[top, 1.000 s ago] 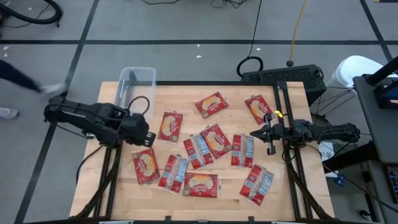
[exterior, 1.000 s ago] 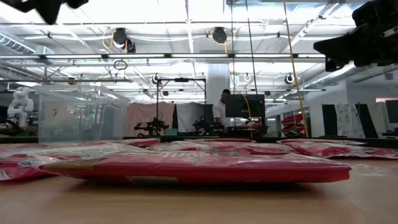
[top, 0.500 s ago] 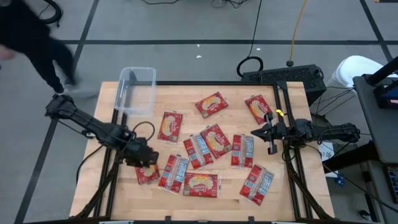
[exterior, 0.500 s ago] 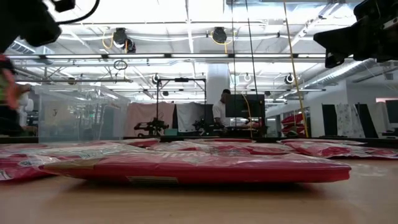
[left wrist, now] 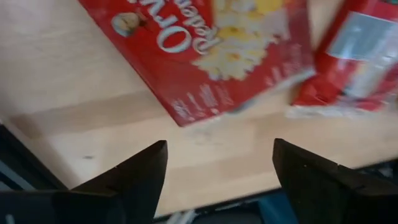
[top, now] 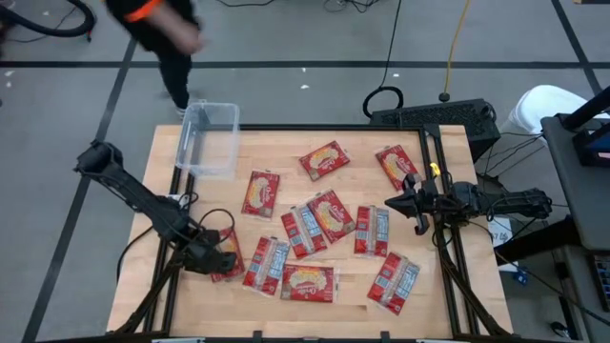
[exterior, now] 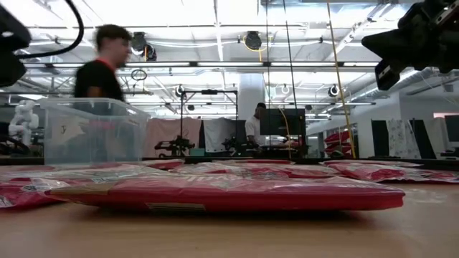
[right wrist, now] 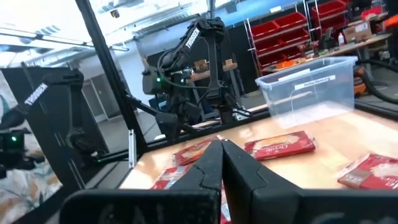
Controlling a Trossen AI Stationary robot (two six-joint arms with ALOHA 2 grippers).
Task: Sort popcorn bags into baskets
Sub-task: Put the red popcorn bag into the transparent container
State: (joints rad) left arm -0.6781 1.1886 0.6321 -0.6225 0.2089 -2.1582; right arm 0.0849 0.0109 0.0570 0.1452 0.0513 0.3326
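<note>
Red popcorn bags flat, scattered mid-table; clear basket upright at far-left corner, empty.

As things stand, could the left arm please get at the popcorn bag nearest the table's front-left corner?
Probably yes: the left end effector hangs open just above that popcorn bag, with nothing lying between them.

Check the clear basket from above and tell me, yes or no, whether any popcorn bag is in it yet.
No. In the high view the clear basket at the table's far left corner shows only bare bottom, and every red popcorn bag lies on the tabletop outside it.
</note>
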